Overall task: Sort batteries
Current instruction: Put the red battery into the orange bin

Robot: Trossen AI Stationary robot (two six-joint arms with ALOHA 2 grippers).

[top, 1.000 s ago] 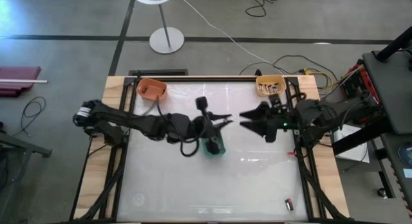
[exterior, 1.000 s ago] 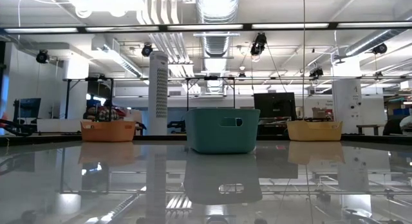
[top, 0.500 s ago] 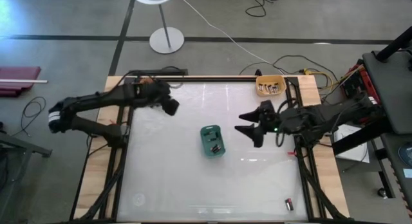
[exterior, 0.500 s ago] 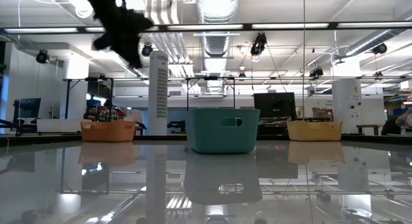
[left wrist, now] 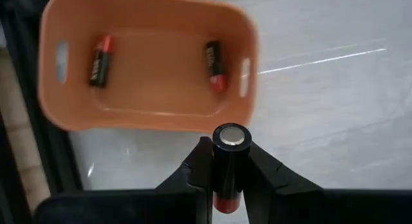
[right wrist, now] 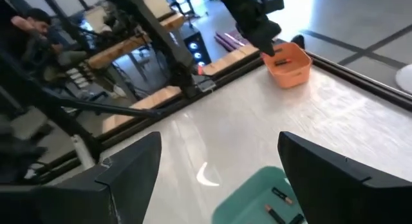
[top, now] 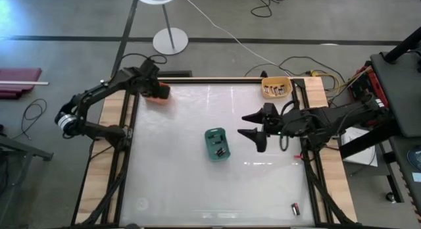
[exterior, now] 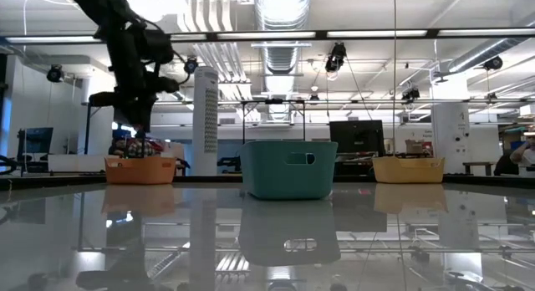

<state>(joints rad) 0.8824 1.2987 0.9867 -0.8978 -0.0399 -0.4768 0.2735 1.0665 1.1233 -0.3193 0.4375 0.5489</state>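
Note:
My left gripper hangs over the orange bin at the table's far left corner, shut on a dark battery with a silvery cap and a red end. Two red-ended batteries lie on the orange bin's floor. The teal bin at the table's middle holds a few batteries. My right gripper hovers open to the right of it, touching nothing. The yellow bin at far right holds several batteries. My left gripper pinches the battery's dark body between its two fingers, one on each side. The fingers come from above, pointing down. The battery is lifted clear above the bin's rim, silvery cap toward the wrist camera, red end away.
A lone battery lies near the table's front right corner. In the low view the orange bin, teal bin and yellow bin stand in a row. A lamp base stands on the floor beyond the table.
My left gripper has swung down from above the teal bin at the table's middle and gone toward the far left corner, ending over the orange bin. The bins have stayed in place.

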